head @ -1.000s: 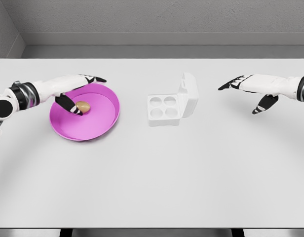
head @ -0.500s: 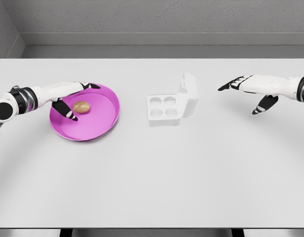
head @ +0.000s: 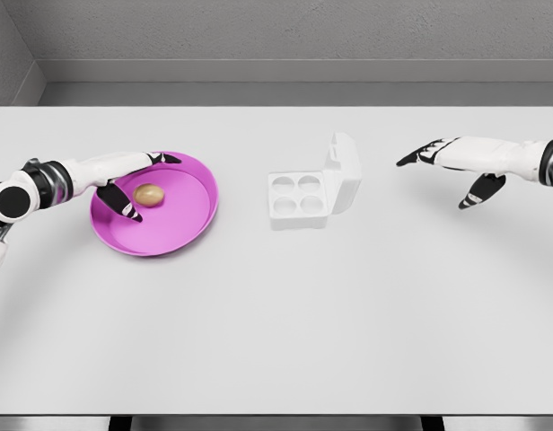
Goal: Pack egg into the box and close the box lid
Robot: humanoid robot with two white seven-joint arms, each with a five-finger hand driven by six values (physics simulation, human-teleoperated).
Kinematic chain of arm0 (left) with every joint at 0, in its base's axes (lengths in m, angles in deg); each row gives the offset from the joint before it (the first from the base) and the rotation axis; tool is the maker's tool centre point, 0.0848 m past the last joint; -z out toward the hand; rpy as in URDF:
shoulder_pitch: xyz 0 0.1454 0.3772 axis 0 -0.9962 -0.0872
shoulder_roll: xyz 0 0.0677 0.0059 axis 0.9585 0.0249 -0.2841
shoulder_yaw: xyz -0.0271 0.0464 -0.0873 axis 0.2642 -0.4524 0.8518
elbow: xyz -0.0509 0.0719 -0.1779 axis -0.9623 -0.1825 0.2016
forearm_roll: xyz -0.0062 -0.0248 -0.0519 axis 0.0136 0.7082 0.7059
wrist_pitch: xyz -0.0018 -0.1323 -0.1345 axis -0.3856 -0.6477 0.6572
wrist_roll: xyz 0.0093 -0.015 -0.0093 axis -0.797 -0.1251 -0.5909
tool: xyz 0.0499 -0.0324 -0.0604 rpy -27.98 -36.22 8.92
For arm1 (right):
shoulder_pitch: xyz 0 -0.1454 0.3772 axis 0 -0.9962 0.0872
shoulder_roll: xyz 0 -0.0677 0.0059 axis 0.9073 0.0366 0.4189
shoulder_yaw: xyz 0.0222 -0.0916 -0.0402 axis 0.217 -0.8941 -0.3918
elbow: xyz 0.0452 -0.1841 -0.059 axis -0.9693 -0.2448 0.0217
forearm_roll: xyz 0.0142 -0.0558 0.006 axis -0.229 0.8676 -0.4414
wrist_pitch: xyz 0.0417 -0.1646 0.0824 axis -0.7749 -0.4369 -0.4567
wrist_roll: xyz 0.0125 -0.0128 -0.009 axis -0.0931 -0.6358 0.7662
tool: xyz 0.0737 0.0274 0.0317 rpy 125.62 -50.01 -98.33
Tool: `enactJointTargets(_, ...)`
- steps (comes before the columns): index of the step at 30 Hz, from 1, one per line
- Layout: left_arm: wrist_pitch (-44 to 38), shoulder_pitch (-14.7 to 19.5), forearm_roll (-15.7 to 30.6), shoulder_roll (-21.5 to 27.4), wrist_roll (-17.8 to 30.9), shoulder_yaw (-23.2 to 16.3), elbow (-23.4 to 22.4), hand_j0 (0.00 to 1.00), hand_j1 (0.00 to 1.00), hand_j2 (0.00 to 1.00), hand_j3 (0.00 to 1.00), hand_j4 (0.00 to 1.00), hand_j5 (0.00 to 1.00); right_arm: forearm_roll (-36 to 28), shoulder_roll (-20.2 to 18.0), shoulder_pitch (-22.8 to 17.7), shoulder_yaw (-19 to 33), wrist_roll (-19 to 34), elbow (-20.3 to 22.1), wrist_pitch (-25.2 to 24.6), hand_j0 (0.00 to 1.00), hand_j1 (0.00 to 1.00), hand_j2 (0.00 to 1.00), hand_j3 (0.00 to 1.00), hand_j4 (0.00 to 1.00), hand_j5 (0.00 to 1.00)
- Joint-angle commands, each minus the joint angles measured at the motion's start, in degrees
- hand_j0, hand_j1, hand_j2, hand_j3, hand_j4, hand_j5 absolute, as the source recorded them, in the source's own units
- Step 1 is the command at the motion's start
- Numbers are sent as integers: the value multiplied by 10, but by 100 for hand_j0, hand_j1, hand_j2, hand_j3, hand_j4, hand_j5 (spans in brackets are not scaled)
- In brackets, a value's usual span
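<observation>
While the egg [head: 149,193] lay just right of the spread, empty left hand [head: 124,184], the right hand [head: 456,166] hung open well apart

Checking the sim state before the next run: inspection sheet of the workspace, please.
Surface: white table, mostly bare.
Job's things: egg lies in the pink plate; white box has lid upright, four cells empty.
Clutter: nothing seen.
Grippers: left hand over the plate beside the egg, fingers spread, not grasping; right hand open, hovering right of the box.
Cables: nothing seen.
Surroundings: grey wall behind the table.
</observation>
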Motion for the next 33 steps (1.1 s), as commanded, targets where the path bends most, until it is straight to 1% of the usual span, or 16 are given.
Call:
enactJointTargets(1, -2, 0, 3, 0, 0, 0, 0, 100, 100, 100, 100, 100, 100, -3, -1, 0, 0, 0, 0, -2, 100, 100, 100, 100, 100, 100)
enactJointTargets(9, -6, 0, 3, 0, 0, 0, 1, 100, 100, 100, 100, 100, 100, -1, -1, 1, 1, 0, 0, -2, 100, 100, 100, 100, 100, 100)
enactJointTargets(10, -14, 0, 5, 0, 0, 0, 2, 98, 98, 98, 98, 98, 98, -1, -1, 1, 1, 0, 0, -2, 100, 100, 100, 100, 100, 100)
enactJointTargets(13, -16, -2, 11, 1, 0, 0, 3, 80, 80, 80, 80, 80, 80, -1, -1, 1, 1, 0, 0, -2, 100, 100, 100, 100, 100, 100)
enactJointTargets(16, -17, -4, 13, 1, 0, 0, 6, 68, 68, 68, 68, 68, 68, -1, -1, 1, 1, 0, 0, -2, 100, 100, 100, 100, 100, 100)
enactJointTargets(17, -17, -4, 13, 1, 0, 0, 6, 65, 65, 65, 65, 65, 65, -1, -1, 1, 1, 0, 0, -2, 100, 100, 100, 100, 100, 100)
enactJointTargets(23, -18, -6, 21, 2, 0, -2, 7, 63, 63, 63, 63, 63, 63, -1, -1, 1, 1, 0, 0, -2, 100, 100, 100, 100, 100, 100)
enactJointTargets(24, -18, -7, 24, 2, 0, -2, 8, 62, 62, 62, 62, 62, 62, -1, -1, 1, 1, 0, 0, -2, 100, 100, 100, 100, 100, 100)
enactJointTargets(27, -24, -6, 39, 3, 0, -9, 16, 52, 52, 52, 52, 52, 52, -1, -1, 1, 1, 0, 0, -2, 100, 100, 100, 100, 100, 100)
enactJointTargets(30, -31, -6, 40, 4, 0, -9, 16, 51, 51, 51, 51, 51, 51, -1, -1, 1, 1, 0, 0, -2, 100, 100, 100, 100, 100, 100)
enactJointTargets(33, -36, -6, 44, 4, 0, -9, 16, 45, 45, 45, 45, 45, 45, -1, -1, 1, 1, 0, 0, -2, 100, 100, 100, 100, 100, 100)
